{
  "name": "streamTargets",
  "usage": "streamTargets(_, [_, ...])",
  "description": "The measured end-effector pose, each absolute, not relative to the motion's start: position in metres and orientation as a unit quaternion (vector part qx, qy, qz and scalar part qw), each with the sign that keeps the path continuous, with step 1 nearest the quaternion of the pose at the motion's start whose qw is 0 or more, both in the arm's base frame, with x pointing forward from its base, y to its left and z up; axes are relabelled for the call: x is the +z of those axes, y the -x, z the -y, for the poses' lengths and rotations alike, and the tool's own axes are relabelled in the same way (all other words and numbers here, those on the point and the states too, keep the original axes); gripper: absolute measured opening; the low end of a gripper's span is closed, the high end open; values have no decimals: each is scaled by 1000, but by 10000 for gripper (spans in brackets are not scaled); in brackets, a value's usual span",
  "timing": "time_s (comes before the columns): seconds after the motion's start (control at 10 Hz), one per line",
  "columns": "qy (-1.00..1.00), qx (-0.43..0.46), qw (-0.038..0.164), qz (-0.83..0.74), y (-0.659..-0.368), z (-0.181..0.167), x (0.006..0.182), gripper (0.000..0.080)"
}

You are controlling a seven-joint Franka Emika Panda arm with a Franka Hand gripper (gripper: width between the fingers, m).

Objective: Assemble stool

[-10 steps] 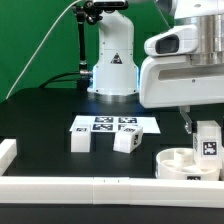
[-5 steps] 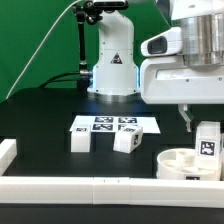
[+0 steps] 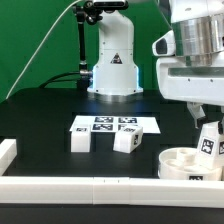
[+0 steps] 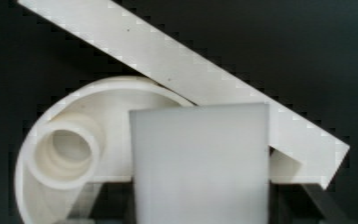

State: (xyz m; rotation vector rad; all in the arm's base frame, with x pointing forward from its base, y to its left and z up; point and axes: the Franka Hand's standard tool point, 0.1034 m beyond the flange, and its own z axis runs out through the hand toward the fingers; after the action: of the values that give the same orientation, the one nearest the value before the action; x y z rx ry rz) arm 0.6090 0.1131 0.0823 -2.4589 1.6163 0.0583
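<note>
Presently, the fingers clamp a short blocky white plastic leg, tilted, over the round white dish-like seat resting on the black tabletop. Judged purpose: lining the leg up with a seat socket.

3 legs: first leg, second leg, third leg at 1 o'clock of the seat. 1 seat. 1 marker board. 2 rails: front rail, side rail.

Bright even light; soft, low-resolution wrist view
</note>
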Motion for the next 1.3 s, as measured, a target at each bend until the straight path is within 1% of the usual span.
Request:
streamTargets(0.4, [758, 35, 101, -643, -609, -115, 82, 337])
streamTargets(0.6, [657, 47, 119, -743, -608, -112, 82, 337])
streamTargets(0.7, [614, 53, 122, -778, -608, -113, 82, 337])
streamTargets(0.9, [502, 59, 139, -852, -610, -117, 82, 337])
streamTargets(1.3, [429, 68, 148, -888, -612, -120, 83, 337])
